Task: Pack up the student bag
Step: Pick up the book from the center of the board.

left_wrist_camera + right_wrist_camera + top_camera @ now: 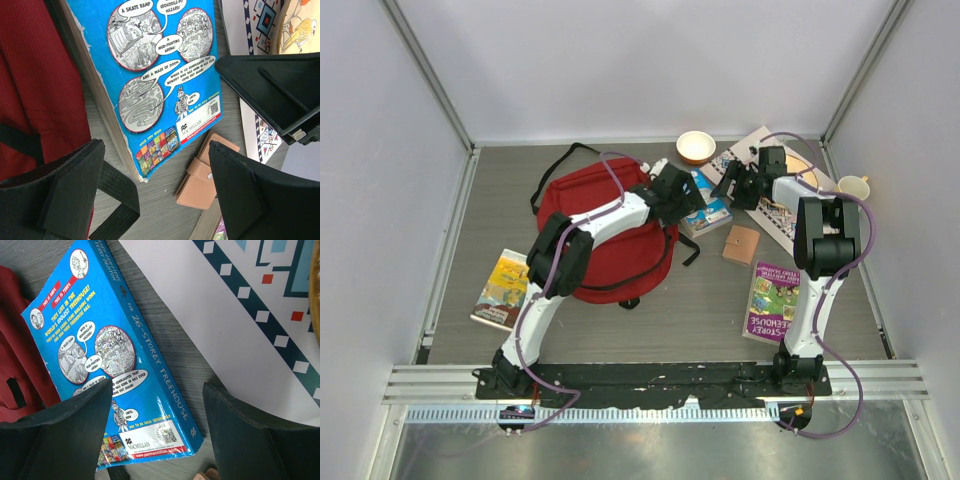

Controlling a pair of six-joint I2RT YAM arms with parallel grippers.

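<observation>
Two arms are up over the grey worktop, so let's sweep across. Out by the left edge lies a yellow picture book, flat and well apart from everything else. Next comes the student bag, red, lying flat left of centre and toward the far edge, with black straps trailing off its far side and near side. The left arm reaches right across the top of it!

The left gripper is released, jaws spread wide, holding nothing, and it hangs over the right rim of the bag. Beneath it is a blue paperback, back cover up, cartoon speech bubbles and a maze showing. That book lies just beside the bag's right side, its page edge facing the red fabric. A black strap runs under the left finger.

Now the right gripper: also released, jaws wide, gripping nothing, and poised over the same blue paperback from the other side, its spine between the fingers.

At the far edge sits a bowl. Just past the paperback's near corner lies a tan wallet, closed with a snap tab. Right of that, a large patterned placemat stretches toward the far right corner. Nearer the front right, a purple book lies flat beside the right arm. Last of all, a cup stands by the right edge.
</observation>
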